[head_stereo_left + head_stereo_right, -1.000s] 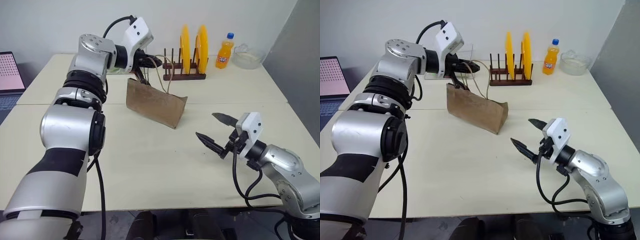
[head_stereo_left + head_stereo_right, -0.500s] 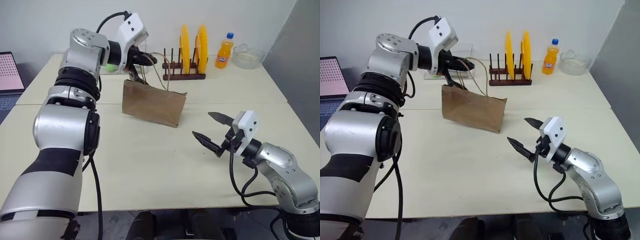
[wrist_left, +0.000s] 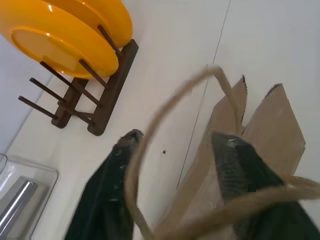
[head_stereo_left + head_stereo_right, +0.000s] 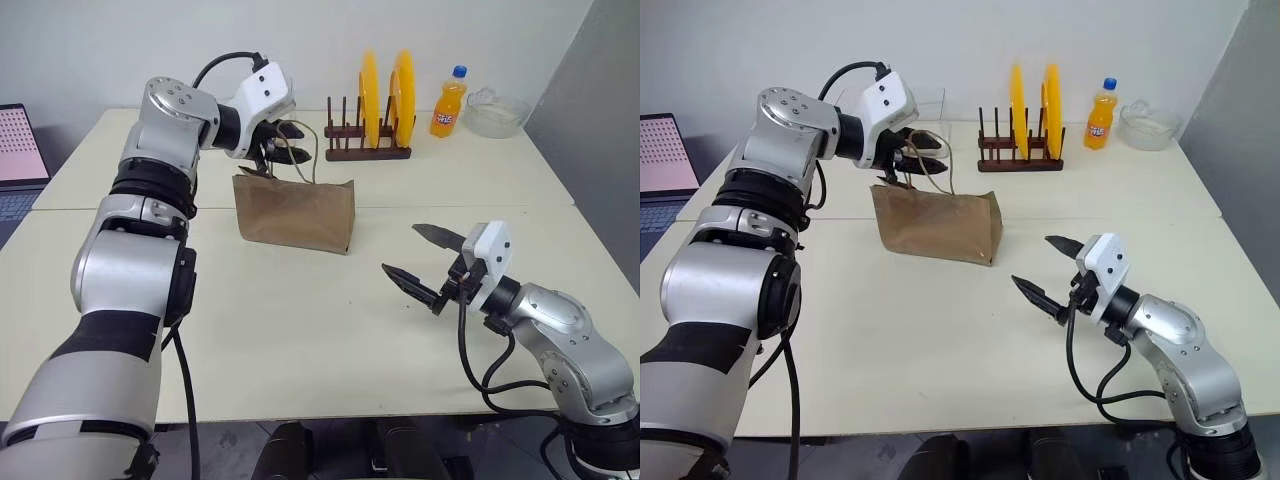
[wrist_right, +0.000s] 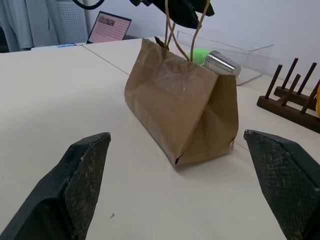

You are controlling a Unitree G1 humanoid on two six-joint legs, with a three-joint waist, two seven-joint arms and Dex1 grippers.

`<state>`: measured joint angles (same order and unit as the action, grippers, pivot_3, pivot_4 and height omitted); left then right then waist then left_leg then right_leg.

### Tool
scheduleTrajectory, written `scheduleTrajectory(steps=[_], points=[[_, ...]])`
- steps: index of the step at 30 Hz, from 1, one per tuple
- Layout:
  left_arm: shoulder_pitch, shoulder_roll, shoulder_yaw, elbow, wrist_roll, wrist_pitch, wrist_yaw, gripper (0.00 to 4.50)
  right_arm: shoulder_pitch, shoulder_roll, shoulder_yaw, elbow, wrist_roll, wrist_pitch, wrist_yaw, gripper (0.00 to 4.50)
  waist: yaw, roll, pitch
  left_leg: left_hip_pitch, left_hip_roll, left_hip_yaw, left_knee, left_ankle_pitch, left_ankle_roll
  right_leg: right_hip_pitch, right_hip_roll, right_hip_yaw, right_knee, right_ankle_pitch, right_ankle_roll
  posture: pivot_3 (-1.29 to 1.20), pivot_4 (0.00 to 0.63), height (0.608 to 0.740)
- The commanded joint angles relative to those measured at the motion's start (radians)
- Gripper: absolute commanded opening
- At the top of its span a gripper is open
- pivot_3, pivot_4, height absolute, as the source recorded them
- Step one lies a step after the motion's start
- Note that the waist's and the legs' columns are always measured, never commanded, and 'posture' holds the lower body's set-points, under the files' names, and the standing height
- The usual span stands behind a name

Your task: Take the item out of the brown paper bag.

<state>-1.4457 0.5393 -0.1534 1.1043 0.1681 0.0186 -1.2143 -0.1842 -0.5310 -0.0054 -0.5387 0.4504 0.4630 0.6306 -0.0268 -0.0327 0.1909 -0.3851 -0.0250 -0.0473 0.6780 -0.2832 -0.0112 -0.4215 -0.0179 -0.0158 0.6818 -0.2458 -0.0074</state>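
From the head views, the bag (image 4: 294, 214) stands upright on the table (image 4: 300, 320), in front of the plate rack (image 4: 367, 150). The left gripper (image 4: 283, 143) hovers over its left end, fingers parted among the cord handles (image 4: 303, 158). The right gripper (image 4: 425, 264) hangs spread wide beside the bag, well apart from it.

In the left wrist view, a handle loops between the parted fingers (image 3: 107, 192).

The right wrist view faces the bag's creased side; the bottle is hidden.
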Motion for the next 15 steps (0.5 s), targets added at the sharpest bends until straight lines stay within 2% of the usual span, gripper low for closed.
scheduleTrajectory(steps=[1,3,9,15], points=[[-0.002,0.046,-0.005,-0.063,0.012,-0.038,0.015,3.47,-0.005,-0.013,-0.008,-0.031,0.007,-0.009,0.013,4.5,0.0,0.0,0.0,0.0,0.0,0.0,0.0,0.0,0.0,0.0,0.0,0.0,0.0,0.0,0.0,0.0,0.15,0.74],[0.013,0.067,-0.002,-0.086,0.01,-0.037,0.011,4.05,-0.004,-0.023,-0.007,-0.032,0.009,-0.005,0.022,4.5,0.0,0.0,0.0,0.0,0.0,0.0,0.0,0.0,0.0,0.0,0.0,0.0,0.0,0.0,0.0,0.0,0.15,0.74],[0.109,0.14,0.012,-0.239,-0.018,0.012,-0.028,4.05,-0.011,-0.053,0.005,-0.028,0.009,0.005,0.05,4.5,-0.001,0.0,0.0,0.0,0.0,0.0,0.0,0.0,0.0,0.0,0.0,0.0,0.0,0.0,0.0,0.0,0.15,0.74],[0.36,0.243,0.115,-0.622,-0.114,0.167,-0.008,4.05,-0.056,-0.065,-0.002,-0.03,0.029,0.049,0.044,4.5,-0.003,0.0,0.0,0.001,0.0,0.0,0.0,0.0,0.0,0.0,0.0,0.001,0.0,0.0,-0.001,0.0,0.15,0.74]])
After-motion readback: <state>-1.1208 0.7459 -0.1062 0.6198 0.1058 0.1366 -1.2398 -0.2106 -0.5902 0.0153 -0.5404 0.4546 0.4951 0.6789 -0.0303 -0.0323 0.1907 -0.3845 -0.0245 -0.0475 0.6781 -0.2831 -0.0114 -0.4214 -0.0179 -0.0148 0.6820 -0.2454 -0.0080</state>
